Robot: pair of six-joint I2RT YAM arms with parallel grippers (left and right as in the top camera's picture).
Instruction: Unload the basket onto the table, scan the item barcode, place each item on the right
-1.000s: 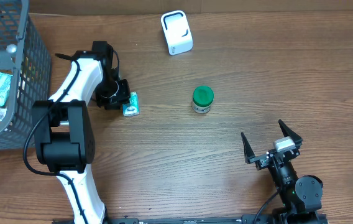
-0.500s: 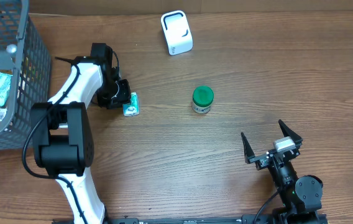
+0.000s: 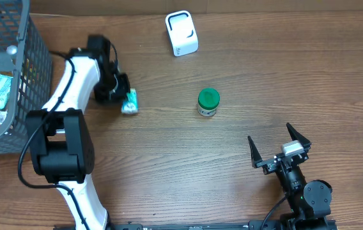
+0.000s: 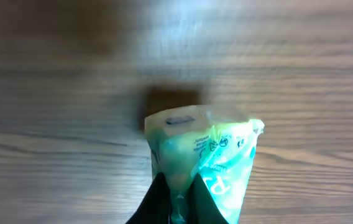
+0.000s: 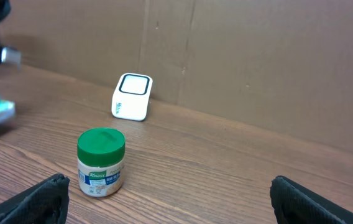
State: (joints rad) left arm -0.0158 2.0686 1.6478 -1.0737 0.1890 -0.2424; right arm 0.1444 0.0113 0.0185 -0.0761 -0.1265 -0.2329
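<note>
Wooden bench (image 3: 169,166) under me: green-lidded jar (image 3: 208,102) standing mid-bench, white scanner (image 3: 181,33) near the far edge, wire basket (image 3: 34,64) on my left.

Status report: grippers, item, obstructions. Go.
Left gripper shut on green packet. Right gripper open, empty. White scanner up-table of the packet, nothing between; green-lidded jar stands clear to the side.
</note>
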